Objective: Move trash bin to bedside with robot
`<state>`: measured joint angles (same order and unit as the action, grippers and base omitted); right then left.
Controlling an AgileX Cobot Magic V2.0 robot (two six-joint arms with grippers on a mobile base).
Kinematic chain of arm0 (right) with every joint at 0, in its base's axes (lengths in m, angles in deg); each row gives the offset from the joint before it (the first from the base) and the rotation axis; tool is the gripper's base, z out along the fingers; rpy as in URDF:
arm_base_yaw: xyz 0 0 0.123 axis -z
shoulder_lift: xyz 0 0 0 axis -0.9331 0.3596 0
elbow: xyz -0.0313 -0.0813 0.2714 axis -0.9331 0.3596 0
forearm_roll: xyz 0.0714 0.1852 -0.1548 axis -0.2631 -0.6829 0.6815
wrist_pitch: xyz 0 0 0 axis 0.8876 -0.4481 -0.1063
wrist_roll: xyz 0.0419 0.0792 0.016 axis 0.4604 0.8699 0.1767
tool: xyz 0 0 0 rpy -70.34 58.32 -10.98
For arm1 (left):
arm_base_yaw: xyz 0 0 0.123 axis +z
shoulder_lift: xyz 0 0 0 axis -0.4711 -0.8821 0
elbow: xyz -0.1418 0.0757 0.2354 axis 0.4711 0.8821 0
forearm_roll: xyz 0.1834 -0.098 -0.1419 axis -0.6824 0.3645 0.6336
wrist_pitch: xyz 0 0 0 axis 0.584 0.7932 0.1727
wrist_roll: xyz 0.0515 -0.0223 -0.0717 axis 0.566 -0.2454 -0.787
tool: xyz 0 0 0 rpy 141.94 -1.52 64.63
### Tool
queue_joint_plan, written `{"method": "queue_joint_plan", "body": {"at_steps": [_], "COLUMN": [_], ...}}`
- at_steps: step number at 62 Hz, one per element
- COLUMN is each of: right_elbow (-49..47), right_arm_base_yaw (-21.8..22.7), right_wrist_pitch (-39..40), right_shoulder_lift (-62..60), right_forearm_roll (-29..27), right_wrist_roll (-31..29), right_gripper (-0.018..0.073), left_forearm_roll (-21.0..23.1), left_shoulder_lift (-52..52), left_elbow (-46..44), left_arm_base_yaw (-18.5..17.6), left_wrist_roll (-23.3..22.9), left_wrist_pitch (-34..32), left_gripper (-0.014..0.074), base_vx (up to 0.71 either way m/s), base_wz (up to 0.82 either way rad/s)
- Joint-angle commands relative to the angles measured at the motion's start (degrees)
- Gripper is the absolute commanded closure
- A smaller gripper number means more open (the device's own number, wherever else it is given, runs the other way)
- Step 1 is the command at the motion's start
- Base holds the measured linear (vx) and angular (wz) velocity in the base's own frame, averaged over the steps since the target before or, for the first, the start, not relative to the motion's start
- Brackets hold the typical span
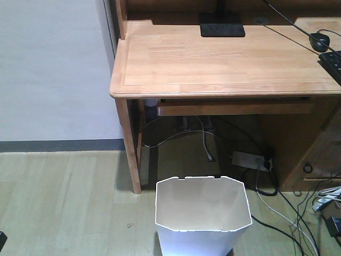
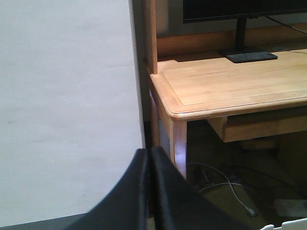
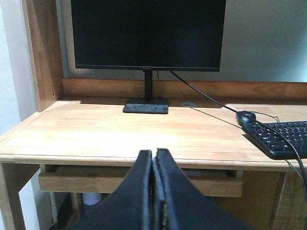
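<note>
The white trash bin (image 1: 202, 218) stands upright on the wooden floor just in front of the desk, and nothing shows inside it. A sliver of its notched rim (image 2: 288, 224) shows at the bottom right of the left wrist view. My left gripper (image 2: 149, 151) is shut with nothing between its black fingers; it is held up in the air, facing the desk's left corner and the wall. My right gripper (image 3: 154, 152) is also shut and holds nothing, facing the desk's front edge. Neither gripper touches the bin. The bedside is out of view.
A light-wood desk (image 1: 213, 58) carries a monitor (image 3: 148, 33) on a black stand (image 1: 222, 25), a keyboard (image 3: 283, 139) and a mouse (image 3: 245, 117). Under it lie a power strip (image 1: 250, 159) and loose cables (image 1: 287, 213). A pale wall (image 1: 53, 69) is at the left.
</note>
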<state>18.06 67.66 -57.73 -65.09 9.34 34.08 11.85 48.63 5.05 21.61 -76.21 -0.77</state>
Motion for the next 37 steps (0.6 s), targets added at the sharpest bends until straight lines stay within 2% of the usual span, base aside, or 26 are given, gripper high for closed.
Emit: {"method": "queue_joint_plan", "body": {"at_steps": [1,37], "right_elbow": [0.4,0.4], "right_arm_base_yaw": [-0.1,-0.1], "right_wrist_pitch": [4.2,4.2], "right_shoulder_lift": [-0.6,-0.6], "right_forearm_roll": [0.4,0.4], "right_wrist_roll": [-0.5,-0.5], "right_gripper": [0.0568,0.0568], "left_forearm_roll": [0.2,0.2], "left_shoulder_lift": [0.8,0.8], "left_elbow": [1.1,1.1], "left_arm_base_yaw": [-0.3,-0.3], "left_wrist_roll": [0.0,0.0], "left_wrist_pitch": [-4.0,-4.0], "left_gripper": [0.0603,0.0603], "base_vx": [0.0,0.0], "base_wz": [-0.01,0.0]}}
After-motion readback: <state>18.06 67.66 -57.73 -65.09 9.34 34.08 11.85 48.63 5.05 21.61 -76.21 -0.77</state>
